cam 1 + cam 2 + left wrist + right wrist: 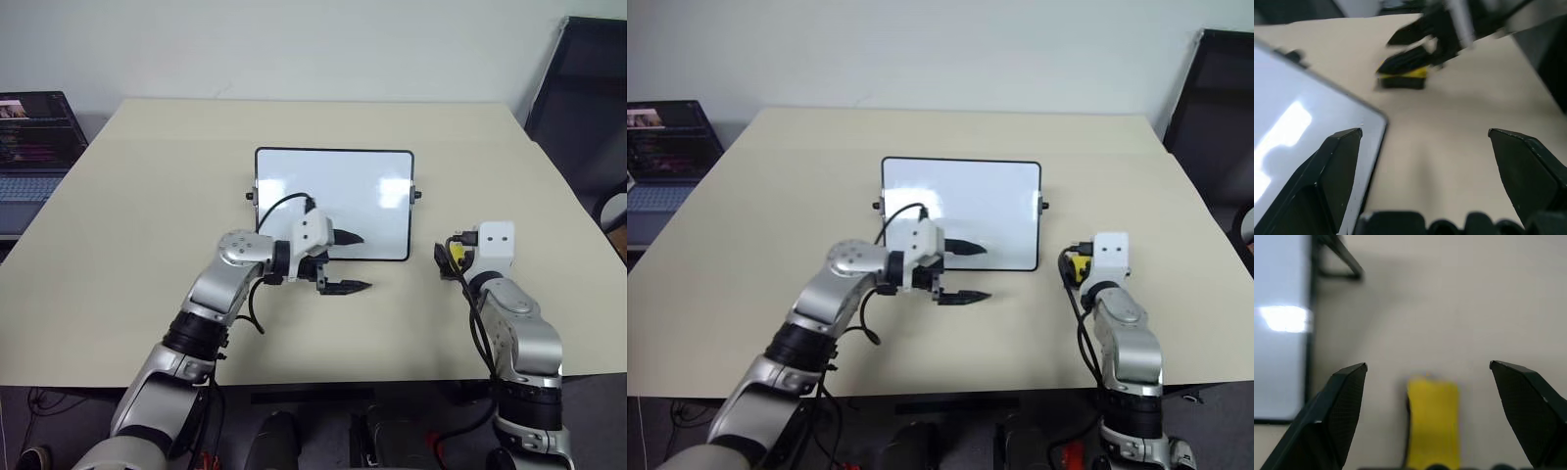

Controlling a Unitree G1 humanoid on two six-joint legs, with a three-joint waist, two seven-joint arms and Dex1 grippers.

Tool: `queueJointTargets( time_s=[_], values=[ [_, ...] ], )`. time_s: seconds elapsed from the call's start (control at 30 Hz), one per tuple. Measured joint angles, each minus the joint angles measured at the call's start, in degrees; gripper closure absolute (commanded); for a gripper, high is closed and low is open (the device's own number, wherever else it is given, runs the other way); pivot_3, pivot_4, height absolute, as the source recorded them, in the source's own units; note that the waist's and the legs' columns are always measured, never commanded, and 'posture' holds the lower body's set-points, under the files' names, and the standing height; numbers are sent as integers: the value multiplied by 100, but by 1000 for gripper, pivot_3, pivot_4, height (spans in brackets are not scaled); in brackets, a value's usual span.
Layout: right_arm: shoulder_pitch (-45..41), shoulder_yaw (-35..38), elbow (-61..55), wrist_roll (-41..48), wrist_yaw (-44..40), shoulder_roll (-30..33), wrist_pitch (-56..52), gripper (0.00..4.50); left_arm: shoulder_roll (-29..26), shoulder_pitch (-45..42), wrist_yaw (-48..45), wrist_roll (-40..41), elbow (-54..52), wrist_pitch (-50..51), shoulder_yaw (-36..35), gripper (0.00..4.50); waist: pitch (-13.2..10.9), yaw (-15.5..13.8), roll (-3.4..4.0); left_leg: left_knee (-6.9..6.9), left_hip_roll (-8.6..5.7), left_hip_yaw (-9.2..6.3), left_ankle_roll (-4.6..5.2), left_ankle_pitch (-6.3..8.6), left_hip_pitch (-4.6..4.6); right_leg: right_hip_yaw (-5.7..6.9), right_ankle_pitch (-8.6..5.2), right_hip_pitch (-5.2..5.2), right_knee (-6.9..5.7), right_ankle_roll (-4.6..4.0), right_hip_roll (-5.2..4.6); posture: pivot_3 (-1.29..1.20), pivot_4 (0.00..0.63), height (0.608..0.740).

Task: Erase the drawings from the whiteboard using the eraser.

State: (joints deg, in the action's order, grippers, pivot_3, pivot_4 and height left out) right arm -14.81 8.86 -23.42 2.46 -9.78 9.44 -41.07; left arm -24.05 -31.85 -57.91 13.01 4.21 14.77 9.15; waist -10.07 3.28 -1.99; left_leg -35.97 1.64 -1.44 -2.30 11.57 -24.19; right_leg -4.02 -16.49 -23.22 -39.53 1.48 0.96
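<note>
Small rectangular glossy white whiteboard (333,201) with thin black frame and side knobs: stands near the middle of the beige counter (118,245), its surface showing white with glare patches. Small yellow rectangular eraser (1433,421): rests on the counter just right of the board's right edge, between the spread fingers of the right end effector (1433,413), untouched by either. Left end effector (350,262): fingers spread, pointing rightward over the board's near edge.
</note>
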Motion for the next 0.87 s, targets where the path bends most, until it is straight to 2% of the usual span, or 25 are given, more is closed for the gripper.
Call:
queueJointTargets(
  time_s=[0.1, 0.2, 0.43, 0.6, 0.87],
  values=[
    [452, -245, -537, 81, -127, 46, 411, 44, 193, 648, 1005, 133, -622, 476, -677, 0, 2, -17, -1, -2, -1, -7, 0, 0, -5, -2, 0, 3, 2, 0, -6, 0, 150, 740],
    [1138, -598, -737, -66, -23, -69, 1192, 44, 661, 1545, 2181, 165, -1427, 734, -1279, 0, 4, -39, -3, -4, -3, -8, -1, 1, -4, -6, 1, 4, 7, 2, -21, 0, 150, 740],
    [2680, -892, -323, -244, -209, 72, 3354, 44, 1278, 2974, 4013, -572, -2240, 338, -1584, 0, 9, -109, -7, -4, 1, -2, -1, 0, 31, -7, 0, 41, 22, 4, -26, 0, 150, 740],
    [2864, -637, 78, 114, -280, 42, 3869, 44, 1416, 3258, 4625, -939, -2550, -46, -1604, 0, 8, -143, -6, -7, 9, -2, 0, -1, 80, -9, -7, 105, 52, -27, -23, 0, 150, 740],
    [2960, -520, -200, 325, -416, 253, 3678, 44, 1443, 3635, 5017, -1220, -2614, -289, -1555, 0, 8, -145, -5, 7, 9, -4, -1, 0, 82, -6, -5, 103, 54, -17, -23, 0, 150, 740]
  ],
)
